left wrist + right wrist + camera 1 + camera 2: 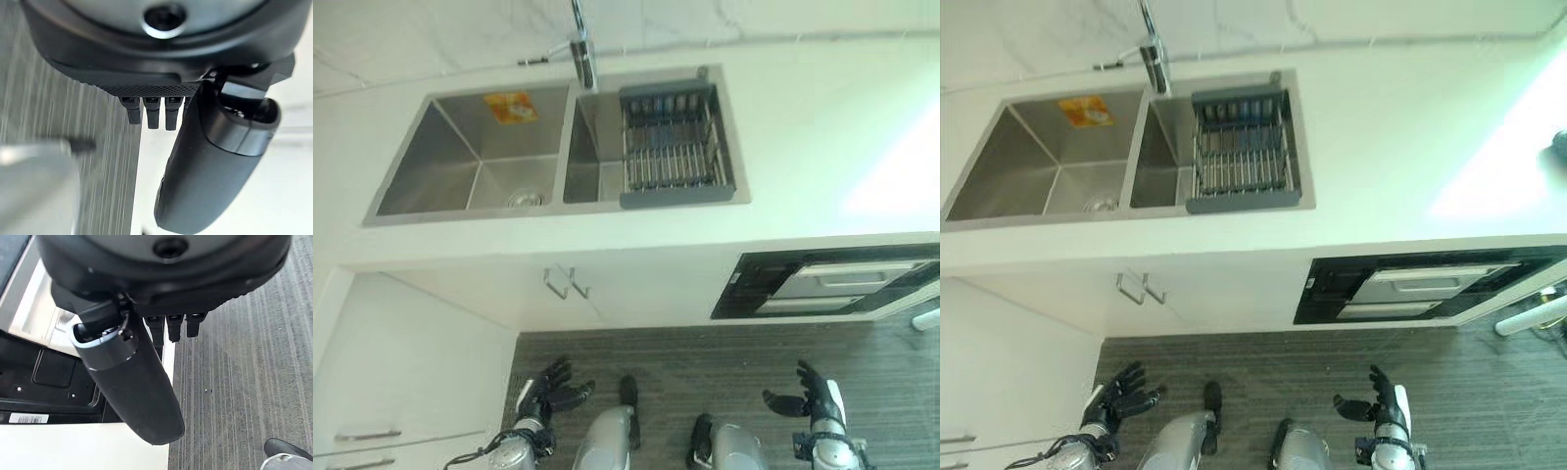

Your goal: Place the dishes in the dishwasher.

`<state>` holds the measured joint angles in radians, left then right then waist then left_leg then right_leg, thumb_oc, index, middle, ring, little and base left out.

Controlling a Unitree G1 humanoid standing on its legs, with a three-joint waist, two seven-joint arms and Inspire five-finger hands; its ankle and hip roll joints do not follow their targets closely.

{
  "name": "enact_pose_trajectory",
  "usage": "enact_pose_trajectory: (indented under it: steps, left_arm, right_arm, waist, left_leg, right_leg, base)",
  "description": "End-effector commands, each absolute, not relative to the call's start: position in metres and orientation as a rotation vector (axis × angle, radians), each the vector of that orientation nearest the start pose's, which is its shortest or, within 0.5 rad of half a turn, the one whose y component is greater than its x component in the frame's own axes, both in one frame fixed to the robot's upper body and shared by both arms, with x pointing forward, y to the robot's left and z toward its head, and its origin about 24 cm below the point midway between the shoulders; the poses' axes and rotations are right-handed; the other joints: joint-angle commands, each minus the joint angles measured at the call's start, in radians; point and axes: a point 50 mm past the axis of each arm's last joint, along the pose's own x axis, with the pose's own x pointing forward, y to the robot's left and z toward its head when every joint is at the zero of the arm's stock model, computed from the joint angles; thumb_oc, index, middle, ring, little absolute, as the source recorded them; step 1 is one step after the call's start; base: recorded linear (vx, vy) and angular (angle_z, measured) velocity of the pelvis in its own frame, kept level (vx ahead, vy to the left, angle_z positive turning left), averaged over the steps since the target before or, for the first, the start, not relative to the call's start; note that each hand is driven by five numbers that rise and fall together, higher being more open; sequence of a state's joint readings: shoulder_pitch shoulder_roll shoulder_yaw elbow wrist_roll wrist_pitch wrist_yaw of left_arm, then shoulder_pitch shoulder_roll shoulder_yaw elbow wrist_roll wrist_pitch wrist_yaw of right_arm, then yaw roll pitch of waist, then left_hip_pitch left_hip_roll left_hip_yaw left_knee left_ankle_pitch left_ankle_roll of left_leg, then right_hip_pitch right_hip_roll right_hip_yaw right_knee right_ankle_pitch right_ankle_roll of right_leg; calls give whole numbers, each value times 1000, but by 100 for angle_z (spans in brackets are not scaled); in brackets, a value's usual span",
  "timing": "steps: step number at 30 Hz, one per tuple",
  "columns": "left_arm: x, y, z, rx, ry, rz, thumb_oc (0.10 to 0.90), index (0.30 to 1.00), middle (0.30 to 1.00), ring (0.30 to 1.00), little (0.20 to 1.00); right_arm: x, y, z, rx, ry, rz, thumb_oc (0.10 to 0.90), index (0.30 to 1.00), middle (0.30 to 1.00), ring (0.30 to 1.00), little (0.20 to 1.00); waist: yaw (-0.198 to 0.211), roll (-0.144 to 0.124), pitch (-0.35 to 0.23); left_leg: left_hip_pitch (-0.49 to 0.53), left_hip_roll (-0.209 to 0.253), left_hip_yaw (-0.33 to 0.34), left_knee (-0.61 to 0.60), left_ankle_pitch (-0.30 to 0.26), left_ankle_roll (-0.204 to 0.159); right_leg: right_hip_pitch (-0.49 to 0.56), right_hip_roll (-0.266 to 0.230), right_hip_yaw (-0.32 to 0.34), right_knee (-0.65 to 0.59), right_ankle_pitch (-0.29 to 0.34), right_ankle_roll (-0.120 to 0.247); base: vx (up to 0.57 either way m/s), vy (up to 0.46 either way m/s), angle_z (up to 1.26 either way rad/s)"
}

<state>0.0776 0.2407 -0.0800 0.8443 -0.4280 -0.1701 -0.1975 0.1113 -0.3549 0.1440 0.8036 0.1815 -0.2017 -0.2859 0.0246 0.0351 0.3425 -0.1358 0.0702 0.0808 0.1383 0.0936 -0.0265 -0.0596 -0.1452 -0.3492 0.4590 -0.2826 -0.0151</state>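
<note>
Left side: white cabinet fronts (406, 362) with bar handles low down, standing below the worktop. The left hand (551, 390) hangs low above the dark striped floor (705, 372), beside that cabinet; its fingers are spread and relaxed, thumb apart, holding nothing. The left wrist view confirms this: fingers (152, 111) straight in a row, thumb (210, 166) standing free, nothing between them.

Worktop (783, 147): white, running across the whole width. A stainless double sink (470, 157) is set into its left part. The left basin carries an orange sticker (510, 107) on its back wall and a drain (525, 198) near its front right corner. A tap (579, 44) stands at the rear edge, over the divider between the basins. The right basin holds a grey dish rack (674, 145) spanning it from back edge to front edge; whether any dishes sit in the rack cannot be told.

Below the sink: two small cupboard handles (566, 284) on the white doors.

Right side: the dishwasher (827, 284) is set beneath the worktop's front edge, its dark front open and a pale inner rack showing. No dish is visible in it.

The right hand (815, 397) hangs low above the floor, below the dishwasher, fingers loosely spread, empty. The right wrist view shows its fingers (171, 328) straight, thumb (129, 382) apart, with the dishwasher's dark interior beyond.
</note>
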Motion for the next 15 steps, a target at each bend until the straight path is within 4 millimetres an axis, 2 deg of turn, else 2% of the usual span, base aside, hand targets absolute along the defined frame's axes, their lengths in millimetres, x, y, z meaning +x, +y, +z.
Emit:
enact_pose_trajectory:
  steps: [1,5,8,12,15]
  left_arm:
    - [136,213,-127,-277,758,4,800,900,900,900,900]
    - [125,203,-143,-293,908,-2,800,900,900,900,900]
    - [112,200,-154,-251,1015,5,800,900,900,900,900]
    - [101,198,-161,-232,1108,2,800,900,900,900,900]
    - [94,199,-163,-325,1142,47,800,900,900,900,900]
  right_arm:
    - [168,-274,-91,-259,600,-350,800,900,900,900,900]
    - [140,-264,-124,-10,826,-385,800,900,900,900,900]
    - [112,-263,-142,161,932,-508,800,900,900,900,900]
    - [100,-262,-148,179,981,-491,800,900,900,900,900]
    - [94,-262,-150,179,996,-490,800,900,900,900,900]
  waist:
    - [-12,22,-11]
    - [-31,17,-43]
    - [-47,24,-64]
    - [-69,26,-88]
    - [-81,26,-104]
  left_leg:
    - [-9,-7,0,162,-290,-6]
    - [17,-9,21,162,-312,3]
    - [24,-3,35,162,-309,13]
    - [44,-6,58,162,-328,22]
    - [52,-7,74,162,-345,31]
  right_leg:
    - [119,79,65,-159,-35,-1]
    - [109,77,76,-159,-32,11]
    - [89,77,76,-159,-9,14]
    - [77,69,92,-159,-3,26]
    - [66,64,103,-159,-2,34]
  base:
    - [-20,38,-7]
    - [-47,50,-8]
    - [-63,66,-30]
    - [-8,85,-26]
    - [-27,63,-27]
